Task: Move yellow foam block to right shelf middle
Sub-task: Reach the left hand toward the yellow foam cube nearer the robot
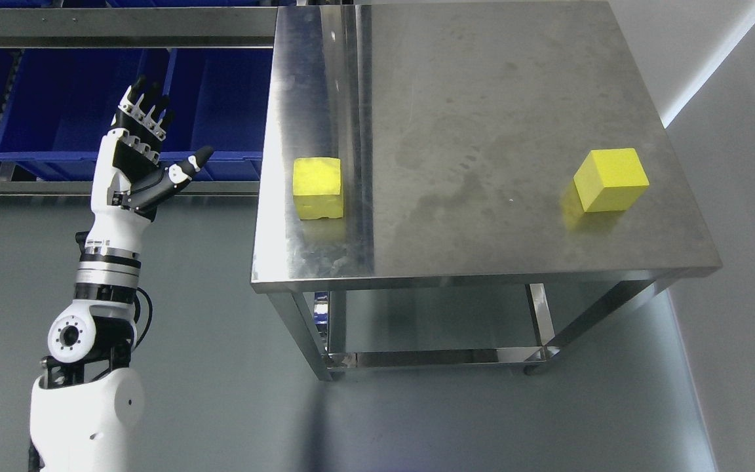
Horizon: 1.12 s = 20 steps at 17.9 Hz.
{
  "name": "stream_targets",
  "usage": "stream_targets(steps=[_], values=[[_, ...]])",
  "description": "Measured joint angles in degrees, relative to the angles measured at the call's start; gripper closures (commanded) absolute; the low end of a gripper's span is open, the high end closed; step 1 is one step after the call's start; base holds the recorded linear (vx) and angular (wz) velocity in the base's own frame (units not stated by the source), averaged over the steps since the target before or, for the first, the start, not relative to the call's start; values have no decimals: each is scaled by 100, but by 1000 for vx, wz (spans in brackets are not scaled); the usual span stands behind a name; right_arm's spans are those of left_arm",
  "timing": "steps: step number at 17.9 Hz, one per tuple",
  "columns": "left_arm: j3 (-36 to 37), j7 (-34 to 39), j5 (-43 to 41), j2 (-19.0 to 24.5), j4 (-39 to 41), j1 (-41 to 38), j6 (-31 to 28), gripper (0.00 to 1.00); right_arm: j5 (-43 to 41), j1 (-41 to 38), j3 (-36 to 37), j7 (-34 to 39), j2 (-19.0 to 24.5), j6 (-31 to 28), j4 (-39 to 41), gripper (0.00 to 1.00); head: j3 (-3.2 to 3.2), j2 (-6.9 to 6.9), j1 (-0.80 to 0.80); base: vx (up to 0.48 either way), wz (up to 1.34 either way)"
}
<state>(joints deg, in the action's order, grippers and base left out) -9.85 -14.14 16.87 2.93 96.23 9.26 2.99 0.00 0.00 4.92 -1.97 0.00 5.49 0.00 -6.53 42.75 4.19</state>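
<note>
**Left hand raised and empty beside the steel surface**

The steel surface (482, 131) carried two yellow foam blocks. One yellow foam block (317, 187) sat near the surface's left edge, toward its front. The second yellow block (611, 179) sat near the surface's right edge, turned at a slight angle, well apart from the first. The left hand (148, 144) was raised off the surface's left side, clear of its edge, with the fingers (145, 105) spread upward, the thumb (187, 167) pointing toward the surface, and nothing in its grasp. Beyond the hand, left of the surface, blue bins (115, 105) sat in a metal rack (115, 26). Under the surface, a lower frame (436, 357) joined its legs above the grey floor (220, 393).
</note>
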Motion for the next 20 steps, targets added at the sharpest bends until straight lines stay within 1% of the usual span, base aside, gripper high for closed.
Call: stream_targets(steps=[4,6,8,10,13,17,20], values=[[-24,0,0,34,-4,-17,17,0,0,0,0,0,0,0,0,0,0,0,0,0,0],[-35,-49,0,69,-10,-14,194,0,0,0,0,0,0,0,0,0,0,0,0,0,0],[-42,-392,0,145,-18,1,468,1,0,0,0,0,0,0,0,0,0,0,0,0,0],[-45,-1027,-14,307,-29,47,657,1,0,0,0,0,0,0,0,0,0,0,0,0,0],[-6,-1711,-189,606,-87,206,753,1,0,0,0,0,0,0,0,0,0,0,0,0,0],[213,-2157,-551,909,-283,606,777,1,0,0,0,0,0,0,0,0,0,0,0,0,0],[579,-2414,-751,1090,-497,939,782,1,0,0,0,0,0,0,0,0,0,0,0,0,0]])
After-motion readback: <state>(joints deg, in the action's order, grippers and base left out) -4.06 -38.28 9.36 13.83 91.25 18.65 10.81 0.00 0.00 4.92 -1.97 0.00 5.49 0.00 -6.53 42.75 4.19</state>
